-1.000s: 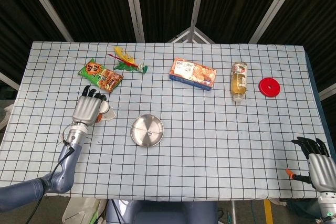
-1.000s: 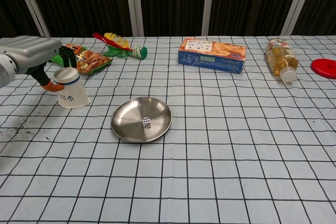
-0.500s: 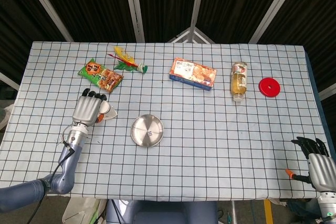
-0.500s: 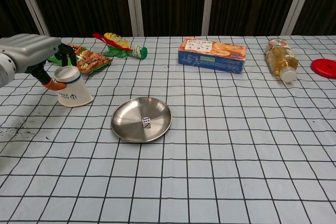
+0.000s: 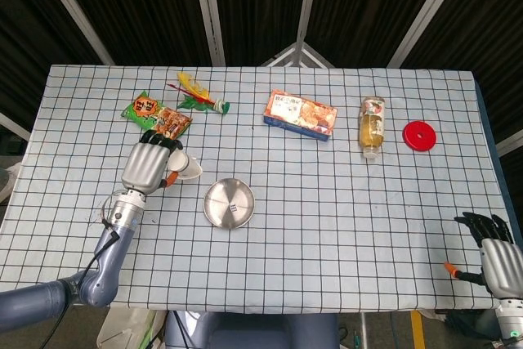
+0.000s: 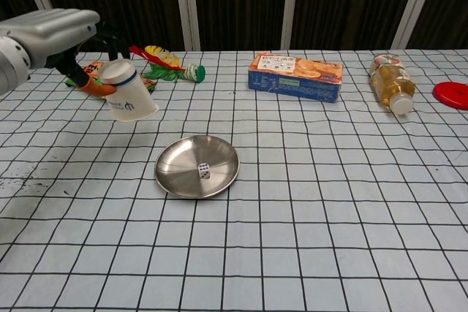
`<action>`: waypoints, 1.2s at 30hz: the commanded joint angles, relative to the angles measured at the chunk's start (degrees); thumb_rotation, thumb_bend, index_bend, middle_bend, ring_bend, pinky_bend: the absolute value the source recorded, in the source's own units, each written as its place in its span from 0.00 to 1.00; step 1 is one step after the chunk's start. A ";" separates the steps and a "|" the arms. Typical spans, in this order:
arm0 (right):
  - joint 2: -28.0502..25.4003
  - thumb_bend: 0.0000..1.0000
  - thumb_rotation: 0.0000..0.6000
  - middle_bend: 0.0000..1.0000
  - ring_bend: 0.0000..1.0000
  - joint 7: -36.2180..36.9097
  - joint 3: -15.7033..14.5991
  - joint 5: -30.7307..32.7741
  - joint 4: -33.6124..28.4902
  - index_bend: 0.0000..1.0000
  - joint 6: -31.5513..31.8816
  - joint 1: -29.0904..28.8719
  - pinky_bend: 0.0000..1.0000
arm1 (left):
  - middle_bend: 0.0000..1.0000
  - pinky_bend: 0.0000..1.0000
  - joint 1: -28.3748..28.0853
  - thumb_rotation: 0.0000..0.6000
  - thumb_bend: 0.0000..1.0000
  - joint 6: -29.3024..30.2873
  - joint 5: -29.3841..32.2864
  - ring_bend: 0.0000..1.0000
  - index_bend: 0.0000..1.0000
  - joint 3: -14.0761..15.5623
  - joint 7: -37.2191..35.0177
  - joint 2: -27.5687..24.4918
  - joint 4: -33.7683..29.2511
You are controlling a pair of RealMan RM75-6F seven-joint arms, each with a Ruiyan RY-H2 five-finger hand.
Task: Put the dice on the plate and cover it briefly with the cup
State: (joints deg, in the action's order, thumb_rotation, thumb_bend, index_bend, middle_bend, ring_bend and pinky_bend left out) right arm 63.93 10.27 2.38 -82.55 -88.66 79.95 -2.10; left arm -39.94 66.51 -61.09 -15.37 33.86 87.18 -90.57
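Observation:
A round steel plate (image 6: 180, 177) (image 5: 219, 212) lies near the middle of the table with a small white dice (image 6: 204, 170) on it. My left hand (image 6: 62, 34) (image 5: 149, 164) holds a white paper cup (image 6: 128, 93) (image 5: 187, 167) upside down and tilted, raised above the table to the left of the plate. My right hand (image 5: 493, 252) hovers above the table's near right corner, fingers apart, holding nothing.
At the back lie a snack packet (image 5: 156, 116), a feathered shuttlecock toy (image 6: 164, 63), an orange box (image 6: 295, 75), a bottle on its side (image 6: 390, 82) and a red lid (image 6: 451, 94). A checked cloth covers the table.
My left hand has lifted the cup off the table and carried it up and to the right, toward the plate. The right hand has not moved.

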 commanded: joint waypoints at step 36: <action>-1.78 0.10 1.00 0.19 0.13 2.58 0.29 0.46 -0.97 0.25 1.11 0.98 0.00 | 0.38 0.15 -10.22 1.00 0.44 -0.16 13.16 0.25 0.37 2.92 18.52 8.12 -9.20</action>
State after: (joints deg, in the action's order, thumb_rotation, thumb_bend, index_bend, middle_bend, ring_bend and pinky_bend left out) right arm 62.15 12.85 2.67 -82.09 -89.63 81.06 -1.13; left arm -50.25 66.41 -47.74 -12.69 52.73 95.08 -100.11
